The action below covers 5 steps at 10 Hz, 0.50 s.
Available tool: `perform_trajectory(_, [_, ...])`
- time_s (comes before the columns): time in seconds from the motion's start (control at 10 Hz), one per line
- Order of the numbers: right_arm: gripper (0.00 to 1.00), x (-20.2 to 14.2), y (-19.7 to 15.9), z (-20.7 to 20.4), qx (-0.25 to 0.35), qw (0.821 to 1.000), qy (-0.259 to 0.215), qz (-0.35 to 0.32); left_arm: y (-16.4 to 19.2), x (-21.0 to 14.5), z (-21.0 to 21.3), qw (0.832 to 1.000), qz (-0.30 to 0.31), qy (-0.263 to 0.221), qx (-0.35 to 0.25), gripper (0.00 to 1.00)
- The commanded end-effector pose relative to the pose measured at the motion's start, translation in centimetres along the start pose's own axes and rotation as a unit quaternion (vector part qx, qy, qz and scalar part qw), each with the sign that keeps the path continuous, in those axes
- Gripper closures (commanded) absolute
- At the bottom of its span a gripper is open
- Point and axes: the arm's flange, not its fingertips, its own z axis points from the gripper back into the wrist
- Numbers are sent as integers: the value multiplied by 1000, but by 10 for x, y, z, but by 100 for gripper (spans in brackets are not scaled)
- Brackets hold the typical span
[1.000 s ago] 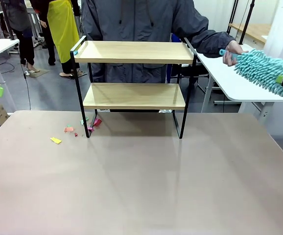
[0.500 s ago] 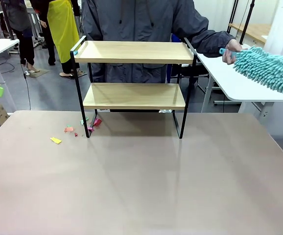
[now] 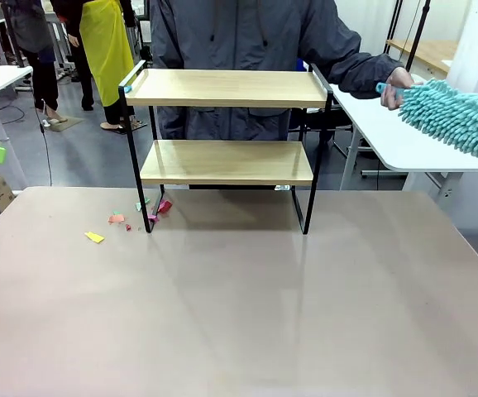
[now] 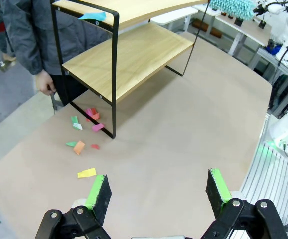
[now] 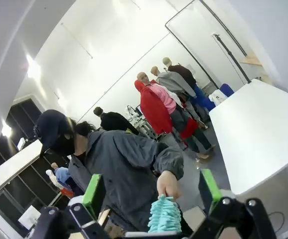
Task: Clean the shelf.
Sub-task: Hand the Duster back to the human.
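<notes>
I'm looking across the big beige worktop (image 3: 239, 306), and the shelf (image 3: 227, 124) stands at its far edge, near the middle, both wooden boards bare except for a small blue scrap (image 4: 93, 16) at one corner of the top board. A person (image 3: 247, 41) in a grey jacket stands right behind it, one hand (image 3: 396, 83) out to the side gripping a fluffy teal duster (image 3: 454, 120) over the white table (image 3: 388, 136). Coloured paper scraps (image 3: 131, 219) lie on the worktop by the shelf's front left leg. My left gripper (image 4: 156, 191) hangs above the worktop, released and holding nothing. My right gripper (image 5: 151, 194) is spread wide too, the duster between its fingers' line of sight.
</notes>
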Motion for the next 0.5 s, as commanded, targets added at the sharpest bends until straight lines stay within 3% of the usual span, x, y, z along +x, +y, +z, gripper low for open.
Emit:
perform_trajectory(0.0, [0,0,8,1,4,1000,-1,10,-2,0,0,1000,2,-5,-4,0])
perform_trajectory(0.4, [0,0,8,1,4,1000,-1,10,-2,0,0,1000,2,-5,-4,0])
